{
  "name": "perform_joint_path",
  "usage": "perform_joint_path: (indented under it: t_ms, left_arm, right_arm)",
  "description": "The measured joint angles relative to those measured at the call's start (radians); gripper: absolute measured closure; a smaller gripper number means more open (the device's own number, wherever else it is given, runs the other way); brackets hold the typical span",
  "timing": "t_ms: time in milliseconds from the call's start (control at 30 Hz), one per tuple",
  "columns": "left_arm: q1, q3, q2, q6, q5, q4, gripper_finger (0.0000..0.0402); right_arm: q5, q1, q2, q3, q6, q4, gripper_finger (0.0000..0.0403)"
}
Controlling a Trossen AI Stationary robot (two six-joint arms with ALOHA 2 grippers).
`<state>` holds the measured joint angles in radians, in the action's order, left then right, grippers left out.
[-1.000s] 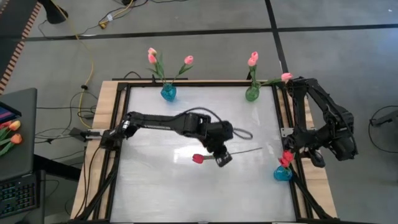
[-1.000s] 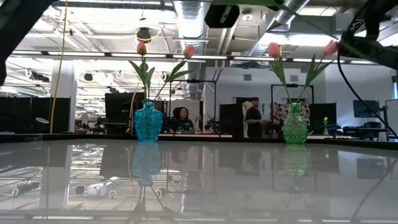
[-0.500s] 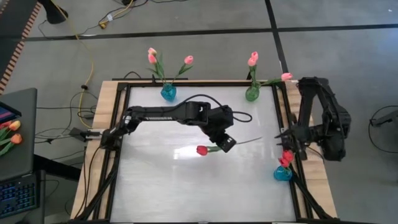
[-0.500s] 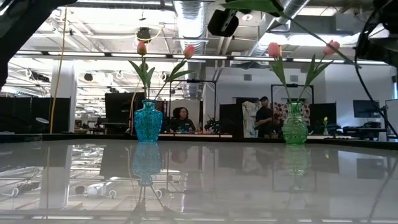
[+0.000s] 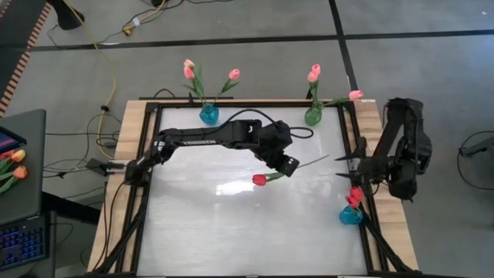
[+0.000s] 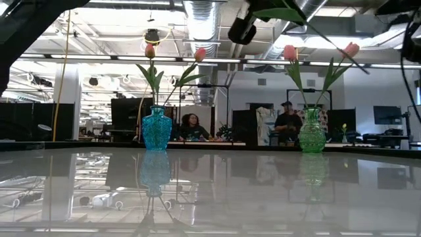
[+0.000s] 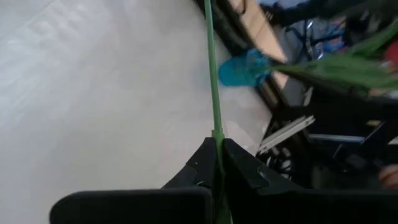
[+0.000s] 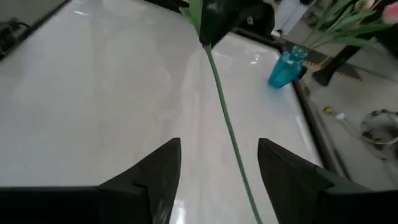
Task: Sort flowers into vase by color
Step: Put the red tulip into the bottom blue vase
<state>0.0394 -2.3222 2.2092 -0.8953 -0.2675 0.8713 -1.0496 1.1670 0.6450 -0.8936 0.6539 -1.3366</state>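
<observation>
Above the middle of the white table (image 5: 231, 232), the left gripper (image 5: 287, 165) is clamped on the thin green stem of a red tulip (image 5: 260, 179), held clear of the surface. The red bud hangs off the gripper's near-left side; the long bare stem runs out from its other side toward the right arm, its tip ending just short of the right gripper (image 5: 345, 164). That gripper waits at the table's right edge with its two fingers spread apart, holding nothing; in its own wrist view the stem passes between the dark fingers (image 8: 152, 177) without touching either (the left gripper shows beyond, pinching the stem's far end).

Just on the near side of the right gripper, at the right rim, stands a small blue vase (image 5: 351, 215) already holding red tulips (image 5: 355, 195). Well beyond the left gripper, along the far edge, a second blue vase (image 5: 208, 115) holds three pink tulips (image 5: 189, 71), and a green vase (image 5: 312, 116) holds pink tulips (image 5: 314, 73) as well, one bud leaning out past the table's right corner.

The broad stretch of tabletop to the near and left sides of the left gripper lies bare to the black frame rail. In the low view, people (image 6: 287, 120) sit and stand in the room behind the far vases.
</observation>
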Motion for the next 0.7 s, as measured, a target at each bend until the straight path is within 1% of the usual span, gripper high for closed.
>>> perform_joint_path:
  t_ms: [67,200,300,367,467,567,700]
  left_arm:
    - [0.001,0.000,0.001,-0.016,0.002,-0.042,0.0400]
    - [-0.001,0.000,0.001,-0.040,0.017,-0.088,0.0400]
    - [-0.001,0.000,0.001,-0.052,0.020,-0.100,0.0400]
    - [-0.003,0.000,0.001,-0.048,0.045,-0.101,0.0400]
    - [-0.006,0.000,0.001,-0.039,0.098,-0.102,0.0400]
    - [-0.006,0.000,0.001,-0.037,0.107,-0.117,0.0400]
    - [-0.007,0.000,0.001,-0.038,0.107,-0.117,0.0400]
  right_arm:
    - [0.008,-0.058,0.011,0.000,-0.073,0.050,0.0157]
    - [0.079,-0.194,0.045,0.000,-0.237,0.136,0.0157]
    - [0.104,-0.310,0.086,0.000,-0.366,0.212,0.0157]
    - [0.132,-0.386,0.119,0.000,-0.447,0.260,0.0157]
    - [0.202,-0.485,0.165,0.000,-0.540,0.321,0.0157]
    - [0.211,-0.553,0.202,0.000,-0.595,0.357,0.0158]
    - [0.211,-0.597,0.225,0.000,-0.645,0.373,0.0158]
